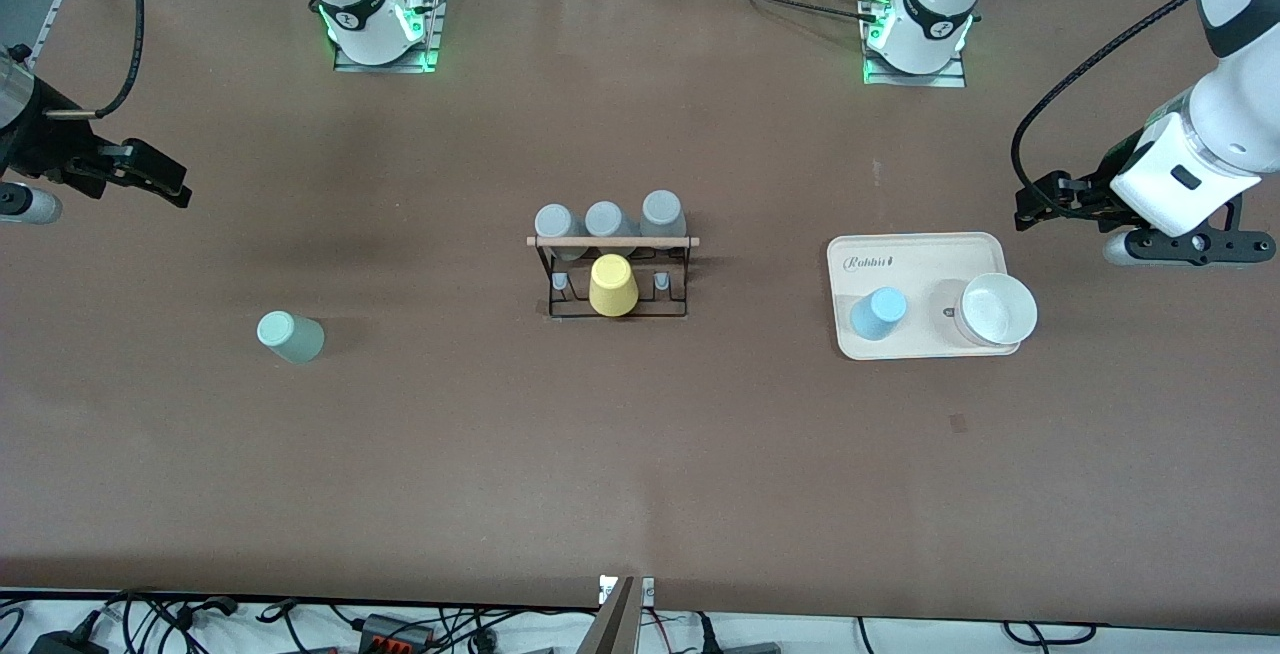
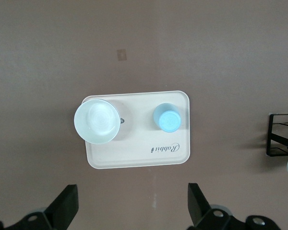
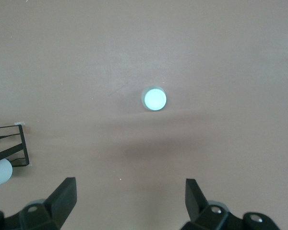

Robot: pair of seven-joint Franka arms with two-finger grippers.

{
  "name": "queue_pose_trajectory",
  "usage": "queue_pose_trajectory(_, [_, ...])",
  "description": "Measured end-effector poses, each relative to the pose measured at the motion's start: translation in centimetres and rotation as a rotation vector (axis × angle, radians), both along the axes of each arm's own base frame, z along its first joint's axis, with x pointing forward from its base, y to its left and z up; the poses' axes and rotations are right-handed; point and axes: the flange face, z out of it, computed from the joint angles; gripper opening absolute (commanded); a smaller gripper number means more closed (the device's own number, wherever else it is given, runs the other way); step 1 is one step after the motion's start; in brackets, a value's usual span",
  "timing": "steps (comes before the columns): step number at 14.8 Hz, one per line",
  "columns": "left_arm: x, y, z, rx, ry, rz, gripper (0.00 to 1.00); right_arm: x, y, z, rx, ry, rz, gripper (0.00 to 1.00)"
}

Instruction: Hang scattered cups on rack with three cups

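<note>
The rack (image 1: pixel 612 242), black wire with a wooden rod, stands mid-table and carries three grey cups (image 1: pixel 605 221) and a yellow cup (image 1: pixel 612 286). A pale mint cup (image 1: pixel 290 336) stands upside down on the table toward the right arm's end; it also shows in the right wrist view (image 3: pixel 155 99). A light blue cup (image 1: pixel 879 313) stands upside down on the cream tray (image 1: pixel 930 254); it also shows in the left wrist view (image 2: pixel 167 118). My left gripper (image 1: pixel 1030 206) hangs open and empty over the table beside the tray (image 2: pixel 134 155). My right gripper (image 1: pixel 170 184) hangs open and empty over the table at its end.
A white bowl (image 1: pixel 995 310) sits on the tray beside the blue cup and shows in the left wrist view (image 2: pixel 97 121). The rack's edge shows in both wrist views (image 2: pixel 281 139) (image 3: pixel 12 146). Cables lie along the table's near edge (image 1: pixel 400 624).
</note>
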Motion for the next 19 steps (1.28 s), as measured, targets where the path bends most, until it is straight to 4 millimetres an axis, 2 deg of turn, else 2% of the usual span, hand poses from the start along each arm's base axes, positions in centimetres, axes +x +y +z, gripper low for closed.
queue_pose_trajectory(10, [0.0, 0.2, 0.0, -0.001, -0.001, 0.002, 1.00, 0.0, 0.0, 0.1, 0.000, 0.000, 0.004, 1.00])
queue_pose_trajectory(14, [0.2, -0.3, 0.1, -0.010, -0.009, -0.005, 1.00, 0.0, 0.0, 0.1, 0.000, -0.001, 0.004, 1.00])
queue_pose_trajectory(17, [1.9, -2.8, -1.5, -0.037, 0.000, -0.053, 1.00, 0.0, 0.0, 0.2, 0.001, -0.001, 0.004, 1.00])
queue_pose_trajectory(19, [4.0, -3.7, -4.5, -0.066, 0.019, -0.067, 1.00, 0.0, 0.0, 0.2, 0.001, -0.001, 0.004, 1.00])
